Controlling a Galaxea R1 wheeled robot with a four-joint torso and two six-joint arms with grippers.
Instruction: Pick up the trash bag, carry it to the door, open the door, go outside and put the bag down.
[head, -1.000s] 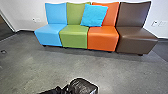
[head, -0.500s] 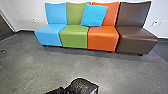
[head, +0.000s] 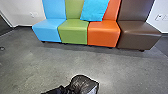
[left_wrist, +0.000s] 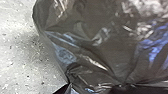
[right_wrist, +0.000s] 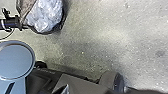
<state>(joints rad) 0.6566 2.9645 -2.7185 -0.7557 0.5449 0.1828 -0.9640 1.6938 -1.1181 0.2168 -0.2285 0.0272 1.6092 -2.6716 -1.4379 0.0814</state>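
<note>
At the bottom edge of the head view, my left gripper (head: 58, 90) meets the side of the black trash bag (head: 82, 84) and is shut on it. Shiny dark plastic of the bag (left_wrist: 100, 47) lies large before the left wrist camera, with folds drawn together at one edge. From the right wrist camera, the bag (right_wrist: 46, 15) appears with pale, crumpled contents showing through, beside a dark jointed part of the left arm. The state of my right gripper cannot be made out.
A row of joined seats in blue (head: 47, 30), green (head: 73, 31), orange (head: 103, 33) and brown (head: 140, 36) stands against the white wall. A turquoise cushion (head: 94, 10) leans on the backrests. Grey floor (head: 50, 65) lies between the seats and the bag.
The head camera has tilted down, so the backrests are now cut off at the top. Slight changes show in the dark gripper's outline beside the bag.
</note>
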